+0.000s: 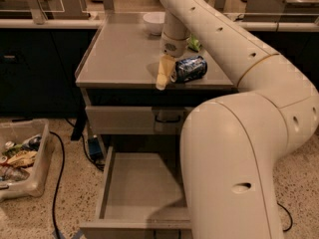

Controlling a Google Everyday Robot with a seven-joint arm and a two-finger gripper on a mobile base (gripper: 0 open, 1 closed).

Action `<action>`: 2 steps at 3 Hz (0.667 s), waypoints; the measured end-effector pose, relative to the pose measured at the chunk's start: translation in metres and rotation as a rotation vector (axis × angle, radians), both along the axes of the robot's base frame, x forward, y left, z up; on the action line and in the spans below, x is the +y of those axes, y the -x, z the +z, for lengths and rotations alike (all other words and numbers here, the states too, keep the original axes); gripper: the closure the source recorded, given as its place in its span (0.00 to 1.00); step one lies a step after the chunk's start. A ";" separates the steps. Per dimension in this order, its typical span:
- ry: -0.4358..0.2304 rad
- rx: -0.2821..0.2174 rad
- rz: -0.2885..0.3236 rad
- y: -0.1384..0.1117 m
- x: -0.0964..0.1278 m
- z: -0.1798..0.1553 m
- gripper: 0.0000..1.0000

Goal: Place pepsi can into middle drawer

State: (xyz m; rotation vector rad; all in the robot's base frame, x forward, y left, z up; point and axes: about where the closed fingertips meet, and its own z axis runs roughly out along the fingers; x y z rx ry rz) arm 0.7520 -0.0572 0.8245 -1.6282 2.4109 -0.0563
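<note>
The pepsi can (190, 68) lies on its side near the front edge of the counter (119, 54), a flat, matte grey slab with squared corners. The can is a glossy blue cylinder with white marks and a silver end; its lettering is too small to read. The gripper (168, 74) reaches down onto the counter's front edge, its pale yellow tip right against the can's left end. I cannot tell whether it is clamped on the can or loose.

At the back of the counter sit a smooth white bowl (153, 21) and a crinkled green snack bag (194, 44). The left half of the counter is bare.

Just below the counter is a closed drawer front (124, 120) with a black handle. Lower still, the middle drawer (142, 193) stands pulled out, a shallow grey metal tray with low walls. The arm's bulky cream shell covers its right part. Left of the counter, on the speckled floor, a pale bin (27, 180) holds litter, with a black cable (56, 183) beside it.
</note>
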 end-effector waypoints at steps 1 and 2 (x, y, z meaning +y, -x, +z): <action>-0.056 -0.025 0.059 0.007 -0.001 0.016 0.00; -0.055 -0.024 0.056 0.006 0.000 0.014 0.00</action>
